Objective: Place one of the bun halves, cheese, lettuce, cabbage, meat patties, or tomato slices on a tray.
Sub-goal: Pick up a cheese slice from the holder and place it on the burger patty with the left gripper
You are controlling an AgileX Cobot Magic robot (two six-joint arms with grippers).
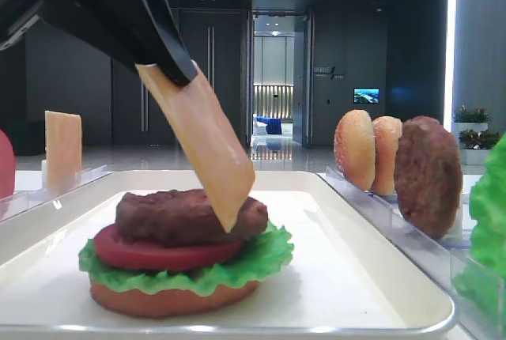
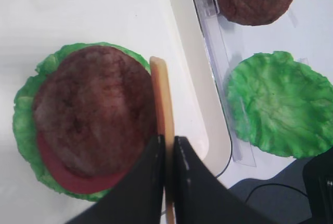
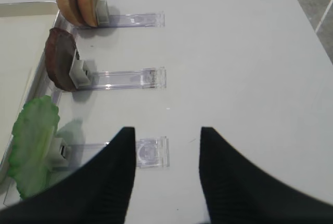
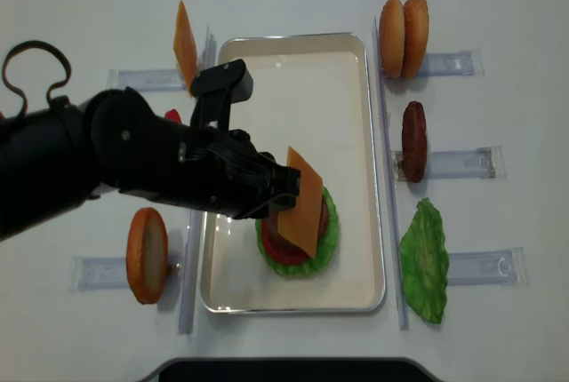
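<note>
Left gripper clamped on cheese slice, tilted, lower corner touching meat patty stacked on white tray. Right gripper spread apart over table.

A white tabletop with clear plastic racks holding food either side, small grey clips at their inner ends. Dark lobby behind, lit corridor doorway, little glowing screen, potted plants far right.

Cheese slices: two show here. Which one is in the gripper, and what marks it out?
The cheese slice tilted over the burger, pinched by the left gripper. The other cheese slice stands in its rack, left of the tray.
</note>
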